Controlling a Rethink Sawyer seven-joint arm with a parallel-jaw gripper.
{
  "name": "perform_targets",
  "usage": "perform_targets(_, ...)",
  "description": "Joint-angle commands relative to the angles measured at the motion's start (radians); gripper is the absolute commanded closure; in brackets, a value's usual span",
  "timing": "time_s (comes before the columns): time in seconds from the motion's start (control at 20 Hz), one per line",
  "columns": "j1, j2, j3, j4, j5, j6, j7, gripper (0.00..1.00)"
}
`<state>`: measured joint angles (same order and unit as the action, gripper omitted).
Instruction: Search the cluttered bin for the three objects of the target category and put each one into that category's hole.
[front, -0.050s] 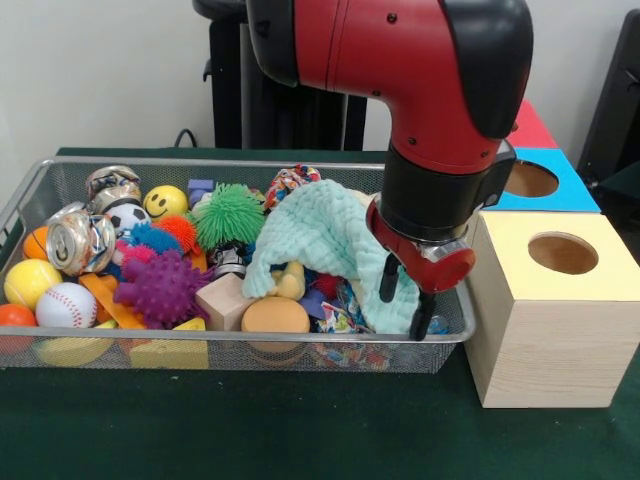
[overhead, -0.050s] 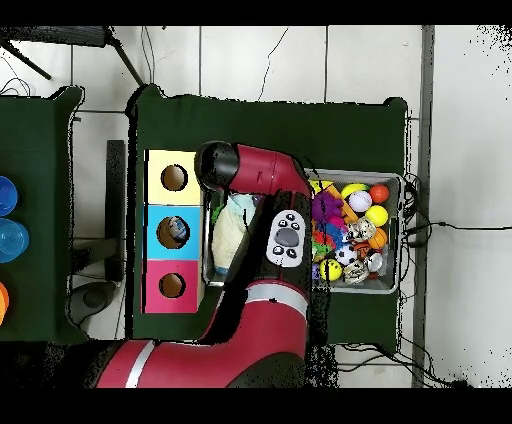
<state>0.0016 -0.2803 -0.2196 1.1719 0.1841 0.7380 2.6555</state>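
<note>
Gripper (front, -0.050s: 404, 302) at the wire bin's (front, -0.050s: 30, 195) end by the yellow-topped box (front, -0.050s: 520, 350). Jaws spread, tips against the mint cloth (front, -0.050s: 325, 235).

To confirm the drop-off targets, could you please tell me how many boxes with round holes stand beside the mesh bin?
3: yellow-topped wooden box nearest the camera, blue-topped box behind it, red-topped box farthest, mostly hidden by the arm.

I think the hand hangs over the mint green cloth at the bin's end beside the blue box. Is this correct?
Yes: the box beside that end of the bin is the blue-topped box, with the yellow-topped one nearest the hand, as the front view shows. The hand does hang over the mint green cloth there.
</note>
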Motion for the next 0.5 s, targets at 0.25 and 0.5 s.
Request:
perform_targets(0.25,0.034,0.086,-0.014,-0.054,0.086,-0.121,0.265,0.00)
perform_targets(0.5,0.042,0.090,-0.014,-0.060,0.063,-0.111,0.175,0.00)
